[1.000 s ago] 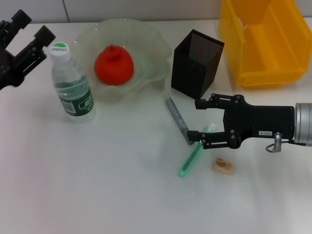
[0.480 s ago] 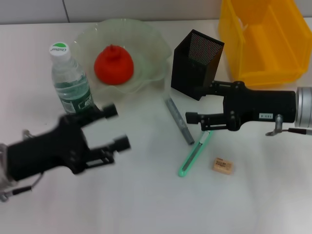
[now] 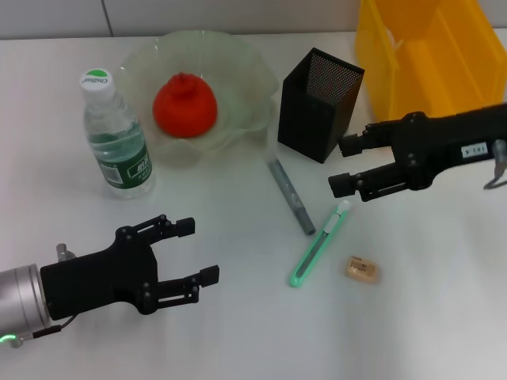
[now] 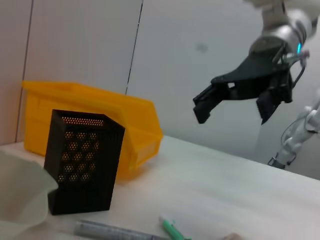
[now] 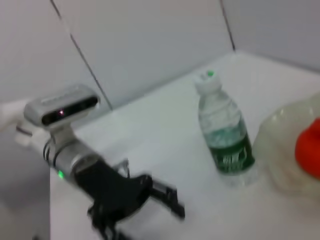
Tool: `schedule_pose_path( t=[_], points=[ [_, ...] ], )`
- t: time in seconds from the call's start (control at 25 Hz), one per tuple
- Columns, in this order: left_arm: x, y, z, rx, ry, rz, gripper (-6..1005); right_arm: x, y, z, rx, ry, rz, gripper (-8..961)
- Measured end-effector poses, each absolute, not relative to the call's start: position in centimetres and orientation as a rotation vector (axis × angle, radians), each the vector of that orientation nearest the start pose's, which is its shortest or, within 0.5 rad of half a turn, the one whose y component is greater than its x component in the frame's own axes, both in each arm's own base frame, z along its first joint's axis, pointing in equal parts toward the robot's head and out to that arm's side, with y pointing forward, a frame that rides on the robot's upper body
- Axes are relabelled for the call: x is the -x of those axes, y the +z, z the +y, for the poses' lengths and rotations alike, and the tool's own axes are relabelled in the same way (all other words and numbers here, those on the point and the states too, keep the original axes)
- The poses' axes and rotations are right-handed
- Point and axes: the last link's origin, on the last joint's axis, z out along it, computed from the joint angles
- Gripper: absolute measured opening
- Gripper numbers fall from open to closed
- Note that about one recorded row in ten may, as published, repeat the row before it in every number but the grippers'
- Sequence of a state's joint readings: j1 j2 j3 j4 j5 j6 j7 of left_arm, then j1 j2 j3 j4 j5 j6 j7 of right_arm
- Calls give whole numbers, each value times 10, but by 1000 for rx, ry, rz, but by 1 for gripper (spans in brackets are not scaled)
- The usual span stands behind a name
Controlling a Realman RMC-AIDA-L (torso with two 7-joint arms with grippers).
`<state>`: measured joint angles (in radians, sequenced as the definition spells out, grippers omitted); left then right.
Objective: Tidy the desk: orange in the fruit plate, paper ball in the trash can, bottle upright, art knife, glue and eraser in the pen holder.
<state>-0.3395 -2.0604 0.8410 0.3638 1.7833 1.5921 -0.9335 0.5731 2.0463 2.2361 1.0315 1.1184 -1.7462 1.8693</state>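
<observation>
The orange point(image 3: 184, 105) lies in the glass fruit plate point(image 3: 238, 55). The bottle point(image 3: 117, 138) stands upright left of the plate. The grey glue stick point(image 3: 289, 195), the green art knife point(image 3: 319, 247) and the tan eraser point(image 3: 362, 270) lie on the table in front of the black mesh pen holder point(image 3: 319, 103). My right gripper point(image 3: 341, 165) is open and empty, raised just right of the pen holder and behind the knife. My left gripper point(image 3: 198, 250) is open and empty at the front left. No paper ball is in view.
The yellow bin point(image 3: 428, 63) stands at the back right. The left wrist view shows the pen holder point(image 4: 82, 160), the bin point(image 4: 100, 107) and my right gripper point(image 4: 232, 107) in the air. The right wrist view shows the bottle point(image 5: 225, 140) and my left gripper point(image 5: 165, 200).
My left arm swung from the back left corner down to the front left. My right gripper drew back from the knife and glue, upward, empty.
</observation>
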Motion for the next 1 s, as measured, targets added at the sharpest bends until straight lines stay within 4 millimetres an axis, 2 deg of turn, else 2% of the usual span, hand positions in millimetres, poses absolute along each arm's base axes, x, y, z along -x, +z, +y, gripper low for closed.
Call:
schedule_pose_path(
  t=[0.04,0.08,0.12,0.16,0.2,0.24,0.28,0.32,0.36,0.44,0.64,1.0],
  points=[
    [308,-42,244,2696,-860,-527,840,-184,40,340,3015,327,724,839],
    [308,-42,244,2696,-860,-527,840,-184,40,340,3015,327,724,839],
    [308,-42,244,2696,-859,-527,840,-170,40,340,3056,144,702,838],
    [308,-42,244,2697,-859,-526,840,-170,40,340,3056,144,702,838],
    [307,-42,244,2697,-858,-526,840,-166,39,340,3068,59,684,838],
    [307,-42,244,2697,-859,-523,840,-159,35,342,3076,-107,641,838],
    [307,-42,244,2697,-859,-523,839,-159,35,342,3076,-107,641,838],
    [307,-42,245,2697,-859,-522,839,-153,29,344,3079,-254,583,838],
    [307,-42,245,2696,-860,-521,839,-153,29,344,3079,-254,583,838],
    [306,-42,245,2697,-865,-517,839,-147,19,347,3086,-390,480,838],
    [305,-41,246,2691,-873,-524,839,-140,10,351,3096,-449,318,838],
    [307,-40,245,2678,-877,-541,838,-146,4,357,3068,-515,171,839]
  ],
)
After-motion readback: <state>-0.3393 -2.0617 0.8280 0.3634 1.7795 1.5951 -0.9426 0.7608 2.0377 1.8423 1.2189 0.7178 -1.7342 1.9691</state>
